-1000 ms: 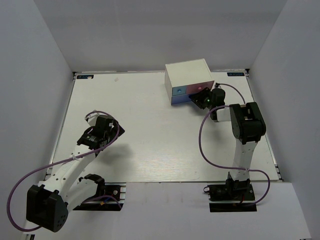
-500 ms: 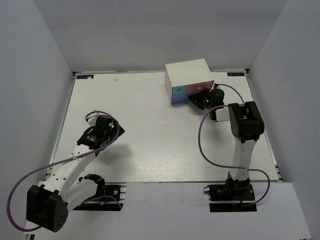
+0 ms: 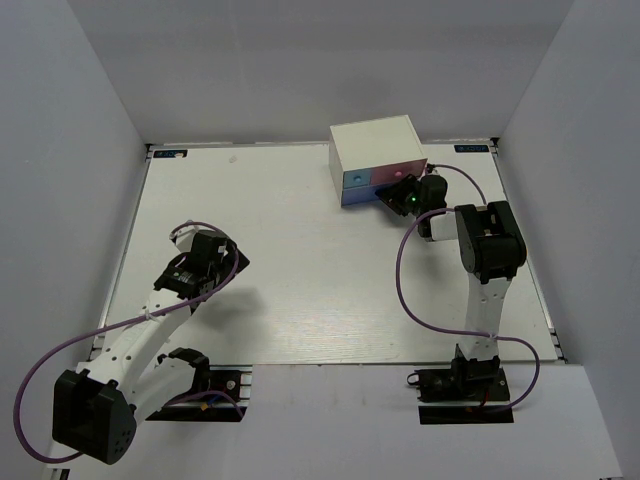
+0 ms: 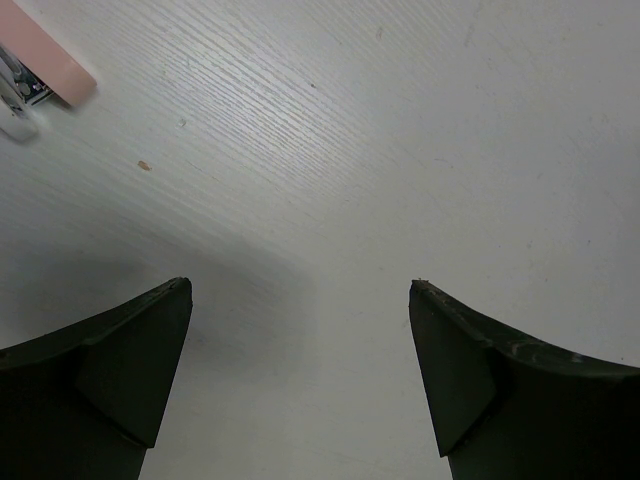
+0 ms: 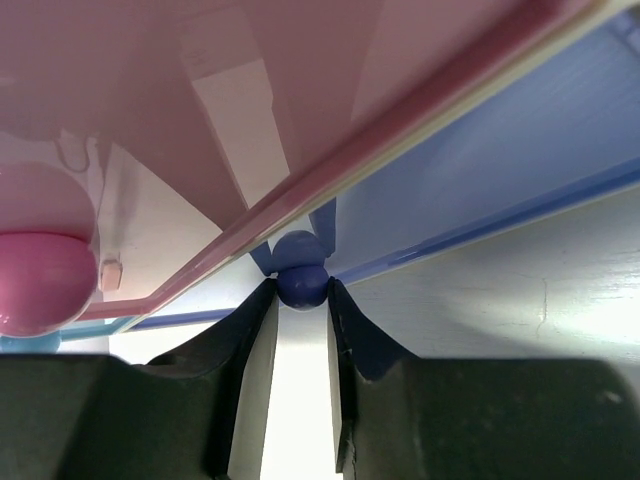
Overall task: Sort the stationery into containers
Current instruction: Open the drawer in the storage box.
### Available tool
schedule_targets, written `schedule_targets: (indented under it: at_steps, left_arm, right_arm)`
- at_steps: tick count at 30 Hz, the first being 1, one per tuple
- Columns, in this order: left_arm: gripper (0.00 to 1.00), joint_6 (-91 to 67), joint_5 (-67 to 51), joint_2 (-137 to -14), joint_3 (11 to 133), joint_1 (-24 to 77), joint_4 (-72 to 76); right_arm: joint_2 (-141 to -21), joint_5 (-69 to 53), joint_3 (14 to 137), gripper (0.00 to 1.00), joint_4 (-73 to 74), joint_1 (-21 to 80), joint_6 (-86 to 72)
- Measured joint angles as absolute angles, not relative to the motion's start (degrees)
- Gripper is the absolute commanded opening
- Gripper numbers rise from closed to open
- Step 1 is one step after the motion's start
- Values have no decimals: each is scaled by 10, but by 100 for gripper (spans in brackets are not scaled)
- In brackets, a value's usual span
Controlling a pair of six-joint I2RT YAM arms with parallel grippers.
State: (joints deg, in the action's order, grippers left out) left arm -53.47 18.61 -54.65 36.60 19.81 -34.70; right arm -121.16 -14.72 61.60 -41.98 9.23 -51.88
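While the pink knob point(image 5: 40, 285) crowds close beside it, my right pincer point(image 5: 300, 287) clamps the blue knob point(image 5: 301, 278) of the wide drawer point(image 5: 480, 170), and my left pincer point(image 4: 300, 288) gapes above the desk point(image 4: 400, 120).

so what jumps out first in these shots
The white drawer box at the far right of the table, with blue and pink fronts. The right hand sits against it, pinching a small blue knob. The left hand hangs wide open over the table, near left.

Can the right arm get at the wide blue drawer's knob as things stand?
Looks like yes: the right gripper sits at the blue knob, a finger against each side, with nothing between. The pink drawer front sits just above but leaves it free.
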Motion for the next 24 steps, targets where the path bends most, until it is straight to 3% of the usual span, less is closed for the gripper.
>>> schedule_targets:
  at_steps: [7, 24]
  left_arm:
    - [100, -535, 186, -546, 366, 198, -347]
    - [100, -535, 186, -546, 366, 198, -347]
  right_arm:
    - [-1212, -148, 616, 19, -420, 92, -521]
    - [-1164, -154, 528, 17, -455, 93, -527]
